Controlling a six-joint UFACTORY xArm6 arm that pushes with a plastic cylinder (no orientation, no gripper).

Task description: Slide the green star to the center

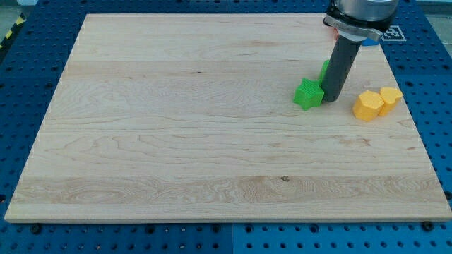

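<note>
Green star (308, 94) lying in the upper right part of the wooden board (176, 141), well to the right of the board's middle. My tip (332, 99) touching or almost touching the star's right side. No jaws on this arm, only the dark rod. Second green block (324, 70) partly hidden behind the rod, shape not clear. Two yellow blocks (368, 106) (390, 97), touching each other, right of the star.
</note>
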